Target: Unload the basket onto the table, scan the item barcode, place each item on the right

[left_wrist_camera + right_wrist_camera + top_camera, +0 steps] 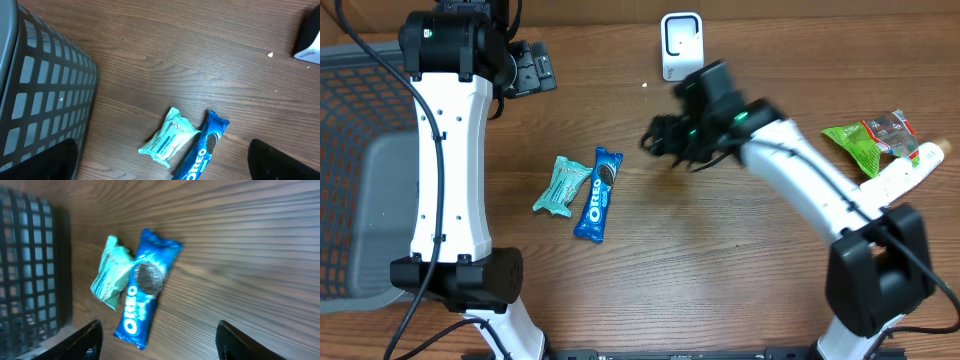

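Oreo pack [599,194] lies flat in the middle of the bench [720,260], touching a teal packet [561,186] beside it. The scanner [680,45] stands well apart at the far edge, and the right arm [790,165] reaches in between pack and scanner, its head blurred. Left wrist view: left jaws spread wide and empty, above both packs, next to the basket [50,85]. Right wrist view: right jaws spread too, nothing between them, Oreo pack below and ahead. Logo side is up, so the barcode is likely underneath. Expect light, crinkly, slick film over brittle biscuits. Pinch across the narrow width mid-length, gentle squeeze, coming in from the edge away from the teal packet.
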Robot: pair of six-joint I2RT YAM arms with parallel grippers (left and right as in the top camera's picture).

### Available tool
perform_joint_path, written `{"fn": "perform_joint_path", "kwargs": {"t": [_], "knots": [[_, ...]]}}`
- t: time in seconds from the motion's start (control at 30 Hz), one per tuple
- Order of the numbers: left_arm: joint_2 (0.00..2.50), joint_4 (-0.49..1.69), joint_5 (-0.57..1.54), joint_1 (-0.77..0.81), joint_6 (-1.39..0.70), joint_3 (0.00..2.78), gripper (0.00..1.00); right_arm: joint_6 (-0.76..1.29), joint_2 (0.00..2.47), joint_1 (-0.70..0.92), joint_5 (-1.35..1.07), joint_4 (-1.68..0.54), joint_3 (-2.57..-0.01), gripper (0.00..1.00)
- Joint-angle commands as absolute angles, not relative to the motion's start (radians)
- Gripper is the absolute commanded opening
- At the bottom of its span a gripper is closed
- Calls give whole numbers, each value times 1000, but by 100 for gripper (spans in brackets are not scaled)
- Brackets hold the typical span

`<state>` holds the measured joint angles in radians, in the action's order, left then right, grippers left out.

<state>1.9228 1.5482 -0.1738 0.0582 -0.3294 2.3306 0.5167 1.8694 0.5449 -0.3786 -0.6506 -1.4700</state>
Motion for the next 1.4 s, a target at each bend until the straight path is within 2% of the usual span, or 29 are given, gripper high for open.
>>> {"fn": "perform_joint_path", "kwargs": {"t": [0.0, 0.23, 0.47, 0.77, 0.93, 1.07, 1.37], "knots": [[1924, 1547, -186, 59, -314, 2331, 100, 599, 1871, 642, -215, -583, -1440, 73], [1924, 1547, -186, 59, -314, 2331, 99, 629, 1942, 789, -40, -486, -1432, 72], [1924, 1547, -186, 59, -314, 2331, 100, 630, 2067, 831, -58, -431, -1432, 70], [1924, 1547, -186, 59, -314, 2331, 100, 629, 2109, 830, -56, -467, -1432, 59], [1924, 1547, -186, 59, -314, 2331, 99, 630, 2109, 806, -49, -502, -1433, 48], [1924, 1547, -186, 59, -314, 2331, 100, 628, 2109, 763, -112, -551, -1445, 42], [1924, 1547, -186, 59, -314, 2331, 100, 571, 2109, 655, -194, -684, -1473, 42]]}}
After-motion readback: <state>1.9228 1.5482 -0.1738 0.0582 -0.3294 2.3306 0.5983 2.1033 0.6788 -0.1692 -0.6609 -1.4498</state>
